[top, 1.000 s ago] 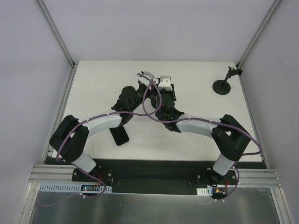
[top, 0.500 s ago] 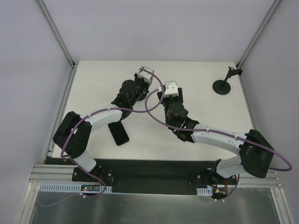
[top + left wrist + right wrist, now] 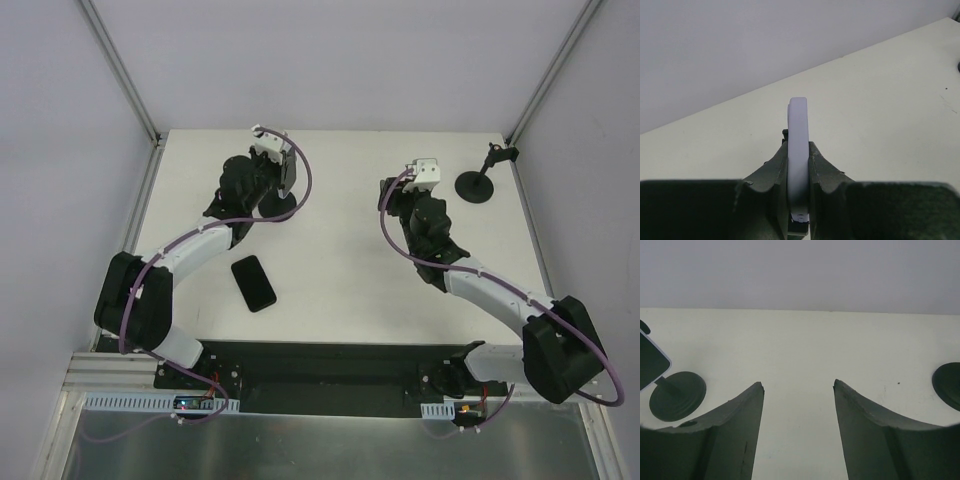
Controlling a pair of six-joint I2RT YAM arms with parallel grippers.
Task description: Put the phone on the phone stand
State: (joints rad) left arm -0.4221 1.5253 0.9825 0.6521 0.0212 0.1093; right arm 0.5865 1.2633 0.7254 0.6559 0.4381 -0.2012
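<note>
My left gripper [image 3: 275,188] is shut on a thin phone with a pale edge [image 3: 798,115], held edge-on between the fingers [image 3: 771,170] at the back left. In the right wrist view this phone [image 3: 649,365] sits tilted on the stem of a black round-based phone stand [image 3: 678,395]. The stand's base also shows under the gripper in the top view [image 3: 280,210]. My right gripper [image 3: 392,192] is open and empty over bare table [image 3: 798,384], well to the right of that stand.
A black phone [image 3: 254,283] lies flat on the white table [image 3: 340,290] near the left arm. A second black round-based stand [image 3: 474,186] stands at the back right and also shows in the right wrist view [image 3: 949,384]. Walls enclose the back and sides.
The two grippers were together at the middle back. The left one has moved left, shut on the phone; the right one has pulled away to the right. The black phone on the table has not moved.
</note>
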